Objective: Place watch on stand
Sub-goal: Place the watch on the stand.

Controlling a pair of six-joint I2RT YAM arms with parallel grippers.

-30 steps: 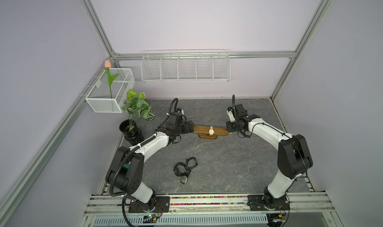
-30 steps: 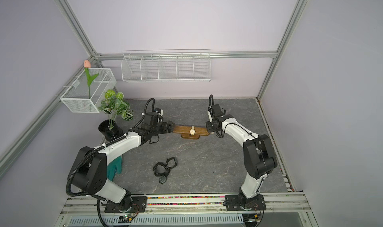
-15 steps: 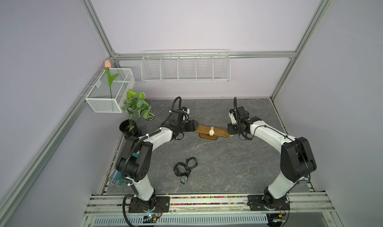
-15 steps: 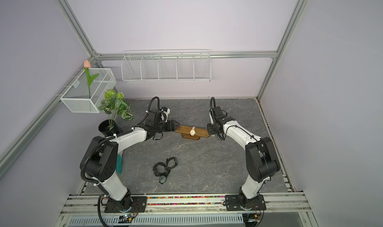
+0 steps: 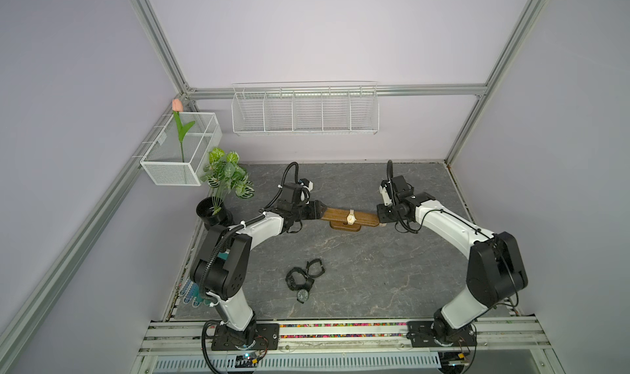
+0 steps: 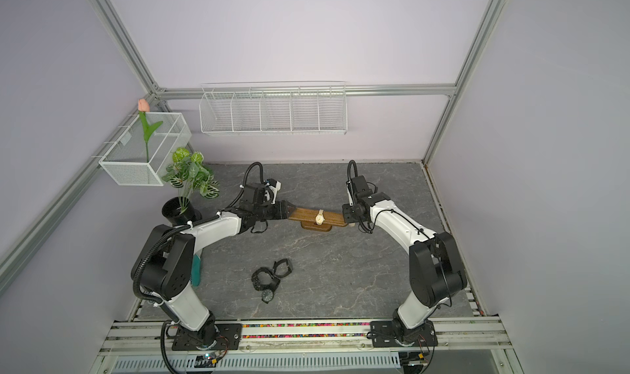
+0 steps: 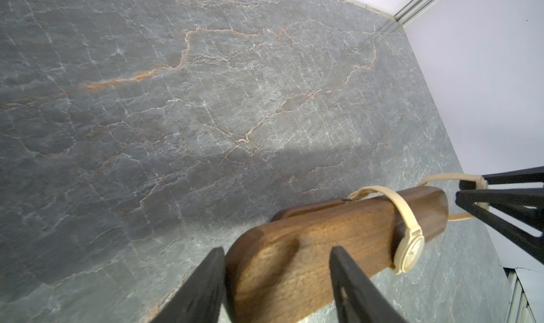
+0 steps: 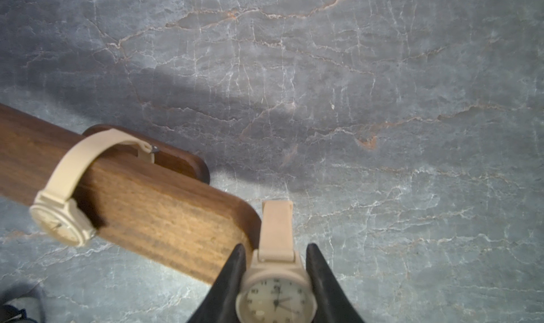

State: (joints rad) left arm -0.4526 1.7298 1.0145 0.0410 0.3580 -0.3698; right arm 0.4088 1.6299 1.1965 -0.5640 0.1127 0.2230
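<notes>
Presently the watch [image 8: 275, 301] is clamped in the right gripper [image 8: 276, 248] beside one stand [image 8: 162, 206] end, the other between the left gripper's part-open fingers, and a misaligned strap [image 8: 276, 227] could be snagged there.

I see pale lilac walls [image 5: 306, 31] closing the cell in on the left, far and right sides, joined by silver aluminium frame posts [image 5: 153, 34]. A white wire shelf basket [image 5: 305, 109] with five compartments hangs on the far wall. On the left wall a white mesh box [image 5: 177, 171] holds a pink tulip [image 5: 176, 105]. Just below it, at the far left corner, a green leafy plant in a black pot [image 5: 225, 174] stands on the grey stone-look bench [image 5: 358, 270], which is veined in white and rust. A silver metal rail [image 5: 341, 331] runs along the near edge. My light is soft and even.
</notes>
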